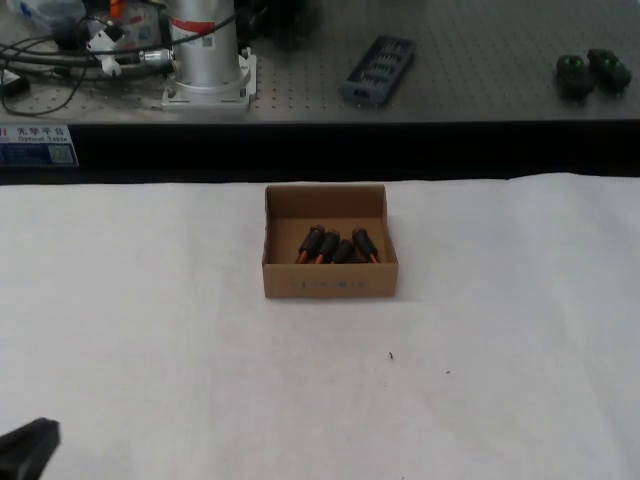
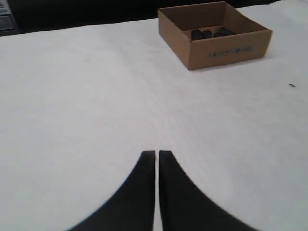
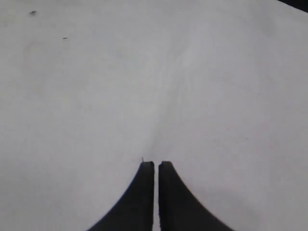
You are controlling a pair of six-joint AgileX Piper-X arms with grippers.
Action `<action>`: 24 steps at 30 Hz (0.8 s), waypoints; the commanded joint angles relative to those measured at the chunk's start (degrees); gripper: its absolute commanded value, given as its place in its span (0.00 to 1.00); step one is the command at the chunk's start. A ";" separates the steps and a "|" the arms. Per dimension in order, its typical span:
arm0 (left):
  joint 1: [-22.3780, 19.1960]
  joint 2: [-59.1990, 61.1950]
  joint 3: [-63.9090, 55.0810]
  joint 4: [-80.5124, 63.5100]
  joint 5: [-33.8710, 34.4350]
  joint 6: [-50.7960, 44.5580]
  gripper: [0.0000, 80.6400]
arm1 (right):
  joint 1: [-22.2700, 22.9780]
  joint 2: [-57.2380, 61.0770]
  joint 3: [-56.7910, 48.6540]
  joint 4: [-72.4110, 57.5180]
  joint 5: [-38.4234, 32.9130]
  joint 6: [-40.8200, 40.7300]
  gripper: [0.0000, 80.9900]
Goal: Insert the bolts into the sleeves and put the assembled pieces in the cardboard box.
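Cardboard box (image 1: 330,282) at the middle of the tabletop (image 1: 150,330) held four assembled pieces (image 1: 337,246) side by side; with the left tool (image 2: 157,153) and right tool (image 3: 156,163) both clenched empty, well apart from it, I judged parking them clear the sound finish.

Plain white surface (image 1: 150,350) under me, my left hand (image 2: 157,155) black, my right hand (image 3: 156,165) black too, brown cardboard box (image 1: 330,282), black sleeves (image 1: 327,244) on orange bolts (image 1: 376,257), far platform (image 1: 480,60) grey, dotted with holes
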 commanded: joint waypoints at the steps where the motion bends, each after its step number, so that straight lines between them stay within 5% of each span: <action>1: 4.95 -3.50 -0.62 1.88 -0.67 0.42 0.03 | -3.22 0.18 0.17 -0.78 -0.25 -0.54 0.04; 9: 12.10 -13.14 -0.62 1.89 -0.67 0.42 0.03 | -12.29 0.18 0.97 -1.64 -0.25 -0.54 0.04; 24: 16.60 -16.83 -0.62 2.40 -0.81 0.42 0.03 | -12.54 0.18 0.97 -2.72 -0.25 -0.54 0.04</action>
